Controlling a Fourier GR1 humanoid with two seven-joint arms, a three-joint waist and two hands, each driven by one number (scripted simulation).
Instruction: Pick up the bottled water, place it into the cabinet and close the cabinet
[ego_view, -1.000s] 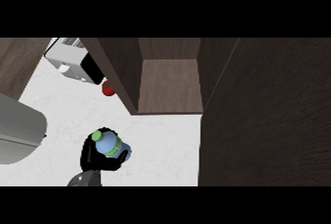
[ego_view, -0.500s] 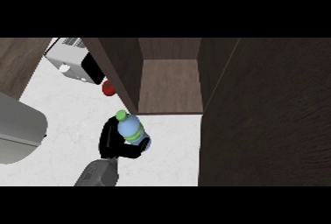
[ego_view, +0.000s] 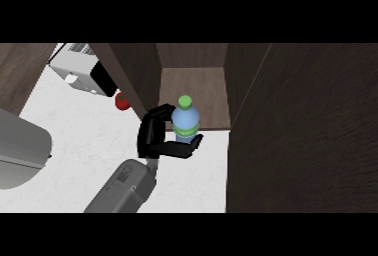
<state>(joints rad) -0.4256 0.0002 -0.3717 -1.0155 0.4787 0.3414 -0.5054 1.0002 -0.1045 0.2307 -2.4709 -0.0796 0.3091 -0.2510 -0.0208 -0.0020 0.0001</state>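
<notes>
Bottle (ego_view: 184, 120) sits in my hand (ego_view: 156, 137), fingers (ego_view: 151, 131) curled round it, green cap pointing into the open cabinet (ego_view: 193, 95).

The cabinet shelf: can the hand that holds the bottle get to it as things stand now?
Probably yes. The hand holds the bottled water right at the front edge of the open cabinet, and nothing shows on the shelf ahead of it.
</notes>
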